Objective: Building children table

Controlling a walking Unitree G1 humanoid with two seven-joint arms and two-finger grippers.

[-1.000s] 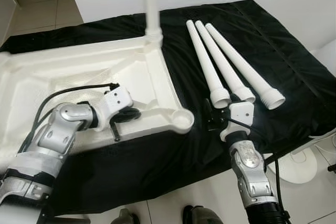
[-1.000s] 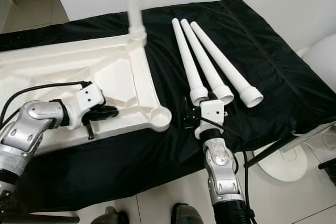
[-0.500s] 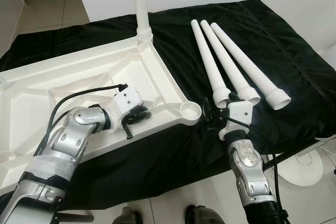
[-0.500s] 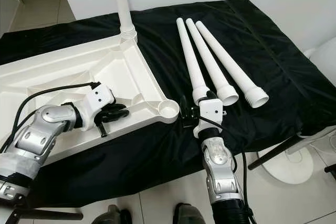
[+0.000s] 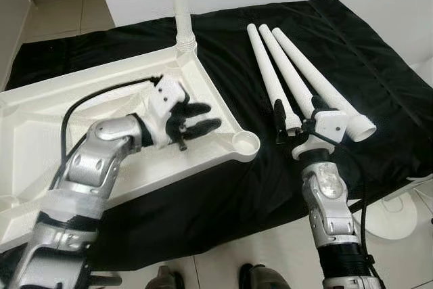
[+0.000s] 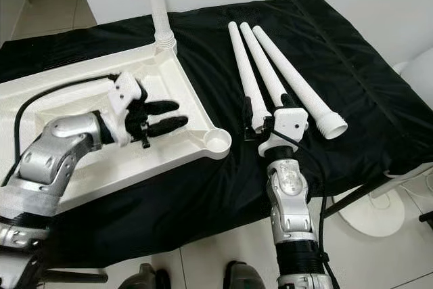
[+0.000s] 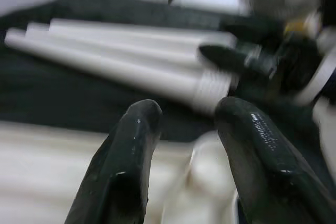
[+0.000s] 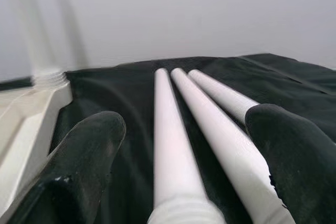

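Right hand (image 5: 295, 117) open astride two white legs (image 5: 284, 93).

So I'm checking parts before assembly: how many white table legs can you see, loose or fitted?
4. Three loose legs lie side by side on the black cloth: left leg, middle leg, right leg. A fourth leg stands upright in the tabletop far corner.

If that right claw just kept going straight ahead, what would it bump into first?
Most likely the nearest white table leg. The right claw is open and points along the three legs on the black cloth, with this leg's threaded end between its fingers. Depth is hard to judge.
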